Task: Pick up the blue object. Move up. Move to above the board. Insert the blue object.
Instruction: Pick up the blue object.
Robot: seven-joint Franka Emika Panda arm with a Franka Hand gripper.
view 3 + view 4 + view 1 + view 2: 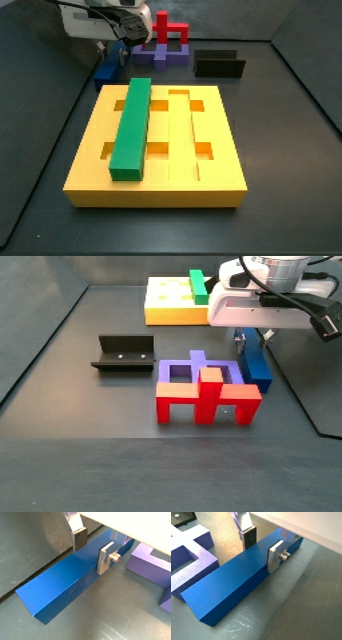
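The blue object (pixel 57 587) is a long dark-blue bar lying flat on the grey floor; it shows in both wrist views (pixel 234 587) and both side views (pixel 107 70) (pixel 257 368). My gripper (pixel 93 548) (pixel 263 547) stands over the middle of it, with one finger against each long side. The jaws look closed on the bar, with no gap showing. In the side views the gripper (pixel 118 45) (pixel 247 336) is low over the bar. The board (pixel 214 150) (pixel 163 306) is a yellow grooved slab, apart from the bar.
A green bar (pixel 131 125) (pixel 198 281) lies in a groove of the board. A purple block with red uprights (pixel 203 391) (pixel 167 45) sits right beside the blue bar and shows in both wrist views (pixel 150 564) (pixel 188 554). A black open box (pixel 124 353) (pixel 218 65) stands nearby.
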